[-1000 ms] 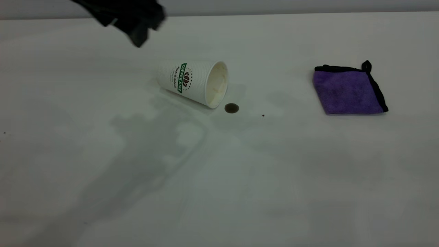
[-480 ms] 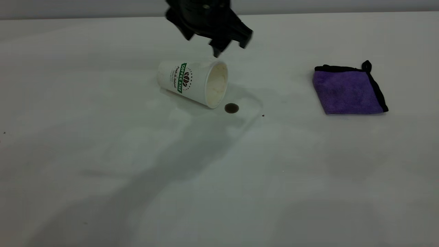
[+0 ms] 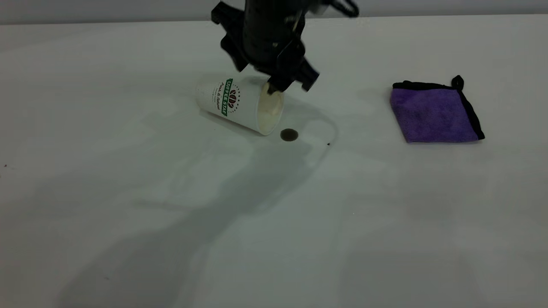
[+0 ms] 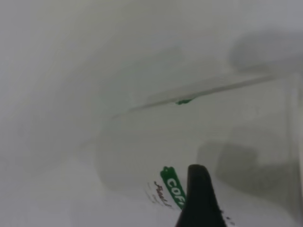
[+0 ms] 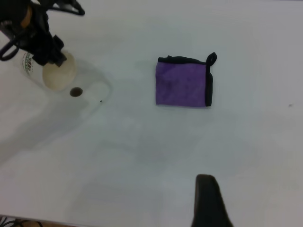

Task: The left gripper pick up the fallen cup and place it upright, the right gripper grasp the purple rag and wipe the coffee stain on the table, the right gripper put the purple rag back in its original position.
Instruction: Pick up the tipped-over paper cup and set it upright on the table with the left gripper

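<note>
White ribbed paper coffee cups with a green band: one (image 3: pixel 239 104), lying on its side.
Folded purple microfibre rags with black edging: one (image 3: pixel 434 111).
Round dark brown coffee stains: one (image 3: pixel 289 135).
Tiny dark specks near the stain: one (image 3: pixel 328 144).
Black robot grippers: two, the left gripper (image 3: pixel 291 85) at the cup's mouth, the right gripper (image 5: pixel 208 201) seen as one dark fingertip.
White matte tabletops: one (image 3: pixel 274 222).

Green band on fallen cup (image 3: pixel 239 105) reads "COFFEE STAR"; script line beneath illegible
</note>
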You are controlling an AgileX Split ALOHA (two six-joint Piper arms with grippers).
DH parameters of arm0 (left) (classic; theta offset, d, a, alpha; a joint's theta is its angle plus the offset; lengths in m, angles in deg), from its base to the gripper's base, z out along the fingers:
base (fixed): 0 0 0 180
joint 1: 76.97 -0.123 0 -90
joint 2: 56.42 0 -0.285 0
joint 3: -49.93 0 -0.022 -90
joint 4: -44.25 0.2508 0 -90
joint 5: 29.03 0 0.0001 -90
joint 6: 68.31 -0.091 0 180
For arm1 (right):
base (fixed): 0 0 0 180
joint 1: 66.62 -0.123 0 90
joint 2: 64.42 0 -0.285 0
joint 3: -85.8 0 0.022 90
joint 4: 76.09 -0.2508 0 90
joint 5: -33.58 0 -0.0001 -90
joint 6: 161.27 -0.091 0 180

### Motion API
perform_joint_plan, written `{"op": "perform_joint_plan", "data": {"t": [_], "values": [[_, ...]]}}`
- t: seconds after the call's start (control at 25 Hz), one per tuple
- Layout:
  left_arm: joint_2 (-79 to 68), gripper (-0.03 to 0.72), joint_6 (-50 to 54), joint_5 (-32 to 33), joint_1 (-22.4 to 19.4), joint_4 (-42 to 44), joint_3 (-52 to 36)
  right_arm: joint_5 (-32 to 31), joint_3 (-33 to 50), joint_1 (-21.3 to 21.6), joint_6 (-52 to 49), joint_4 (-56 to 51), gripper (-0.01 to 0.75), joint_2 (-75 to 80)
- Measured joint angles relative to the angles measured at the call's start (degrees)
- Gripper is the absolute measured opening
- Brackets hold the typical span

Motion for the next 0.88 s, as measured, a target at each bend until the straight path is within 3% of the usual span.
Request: {"op": "perform_joint_plan", "data": {"t": [0.24,0.36,0.48,0.6,0.68,0.88], "values": [[-2.08,0.576,0.96,1.19,0.0,3.24,0.35,0.0,0.0,0.0,0.0,0.0,0.524,0.0],[-2.47,0.54,2.35,1.83,0.0,5.6,0.35,0.0,0.0,0.0,0.0,0.0,0.524,0.0],[-2.52,0.415,3.4,2.65,0.0,7.81,0.35,0.0,0.0,0.0,0.0,0.0,0.524,0.0],[-2.59,0.189,3.52,4.15,0.0,8.21,0.35,0.0,0.0,0.0,0.0,0.0,0.524,0.0],[-2.59,0.086,3.52,6.19,0.0,9.28,0.51,0.0,0.0,0.0,0.0,0.0,0.524,0.0],[-1.69,0.023,1.11,11.66,0.0,12.2,0.87,0.0,0.0,0.0,0.0,0.0,0.524,0.0]]}}
